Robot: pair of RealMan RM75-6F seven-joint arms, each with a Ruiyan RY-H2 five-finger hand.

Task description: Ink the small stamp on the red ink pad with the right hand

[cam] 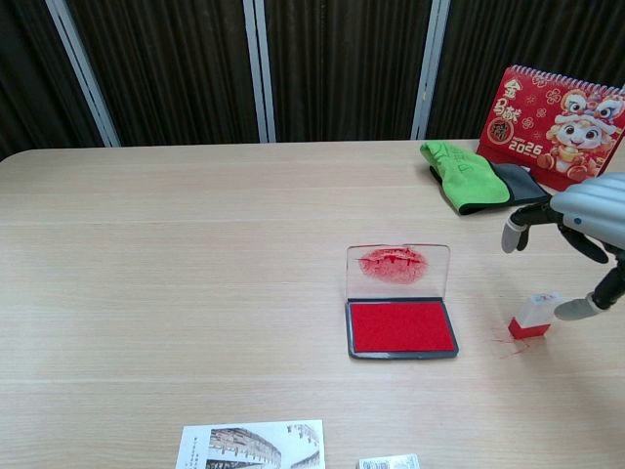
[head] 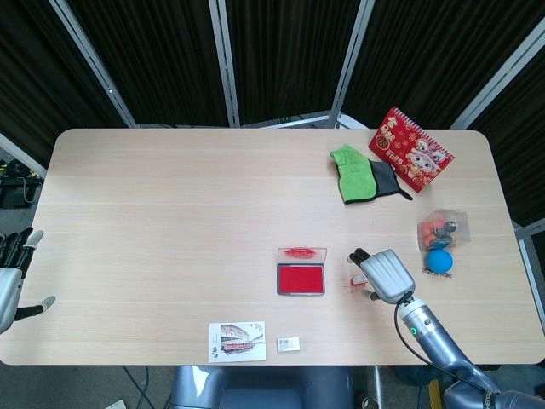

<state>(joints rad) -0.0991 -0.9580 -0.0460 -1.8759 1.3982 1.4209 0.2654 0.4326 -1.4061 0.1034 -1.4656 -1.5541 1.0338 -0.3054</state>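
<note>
The small stamp, white with a red base, stands upright on the table just right of the red ink pad. The pad's clear lid is raised and smeared with red. My right hand hovers over the stamp with fingers spread and the thumb low by the stamp's right side; it holds nothing. In the head view the right hand covers most of the stamp, beside the ink pad. My left hand is at the table's left edge, fingers apart, empty.
A red calendar, a green cloth and a grey cloth lie at the back right. A clear box of orange items and a blue ball sit right of the hand. A photo card and a small white tag lie near the front edge.
</note>
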